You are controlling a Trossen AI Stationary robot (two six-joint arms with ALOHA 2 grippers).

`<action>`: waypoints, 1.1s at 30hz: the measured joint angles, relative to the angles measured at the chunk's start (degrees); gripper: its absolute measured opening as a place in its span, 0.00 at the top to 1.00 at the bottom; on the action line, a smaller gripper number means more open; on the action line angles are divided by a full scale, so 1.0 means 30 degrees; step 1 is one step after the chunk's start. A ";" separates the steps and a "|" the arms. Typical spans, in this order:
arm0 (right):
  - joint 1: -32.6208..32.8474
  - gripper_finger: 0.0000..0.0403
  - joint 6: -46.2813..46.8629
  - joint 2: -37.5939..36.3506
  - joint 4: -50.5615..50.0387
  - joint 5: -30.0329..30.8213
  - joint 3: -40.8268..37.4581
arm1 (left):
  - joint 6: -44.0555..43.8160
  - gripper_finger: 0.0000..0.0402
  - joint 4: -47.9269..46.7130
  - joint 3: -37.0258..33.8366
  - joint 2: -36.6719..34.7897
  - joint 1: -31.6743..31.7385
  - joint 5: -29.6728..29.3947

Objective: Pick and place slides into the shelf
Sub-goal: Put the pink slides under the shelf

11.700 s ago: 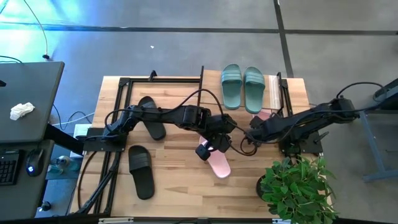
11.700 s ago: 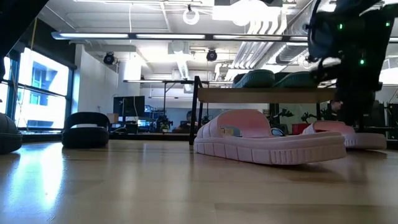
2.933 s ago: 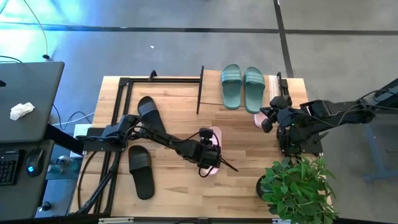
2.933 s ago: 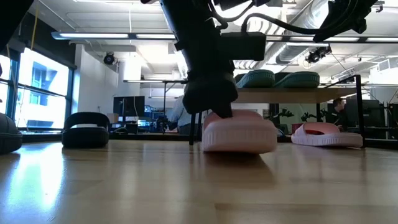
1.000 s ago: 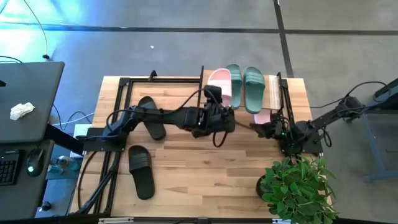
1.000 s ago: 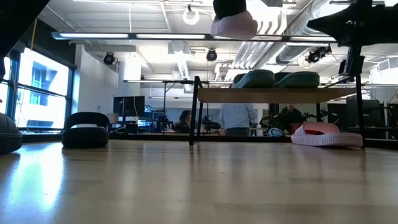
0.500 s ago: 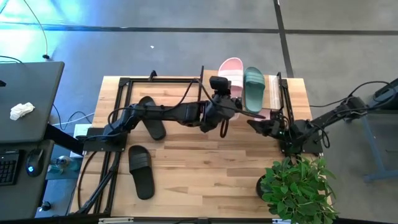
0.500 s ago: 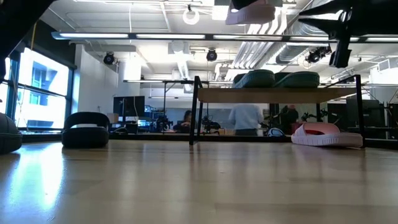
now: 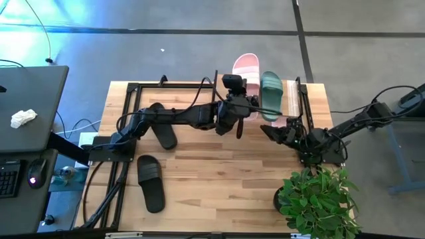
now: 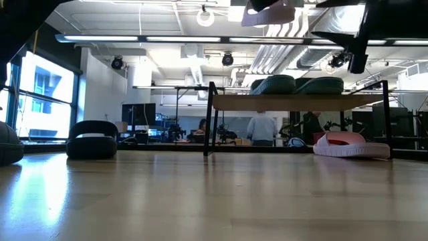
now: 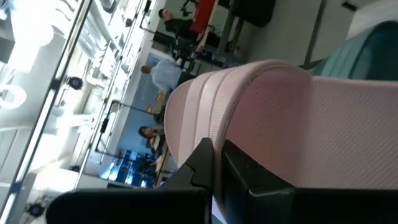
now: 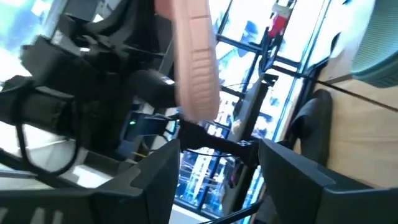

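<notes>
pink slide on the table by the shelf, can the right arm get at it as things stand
Probably yes. The right gripper is open beside the shelf, near the pink slide on the table; the left gripper holds the other pink slide clear above.

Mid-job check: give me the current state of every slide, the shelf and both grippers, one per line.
left gripper: shut on pink slide, raised over the shelf.
pink slide: held in the air.
second pink slide: on the table under the shelf.
green slides: on the shelf top.
black slides: on the table, unplaced.
shelf: upright.
right gripper: open, empty.
</notes>
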 joint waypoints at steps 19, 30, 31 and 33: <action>-0.1266 0.49 -0.2343 0.4735 -0.1803 -0.0142 0.4704 | -0.0583 1.00 -0.0168 -0.0015 0.0022 -0.0261 0.0148; -0.1297 0.49 -0.2857 0.5906 -0.0354 0.1717 0.5107 | -0.0587 1.00 -0.0213 -0.0015 0.0019 -0.0363 0.0156; -0.1297 0.49 -0.2849 0.5974 -0.0317 0.1724 0.5115 | -0.0583 1.00 -0.0223 -0.0015 0.0022 -0.0363 0.0217; -0.1297 0.50 -0.2839 0.6149 -0.0179 0.1816 0.5115 | -0.0590 1.00 -0.0219 -0.0015 0.0021 -0.0363 0.0337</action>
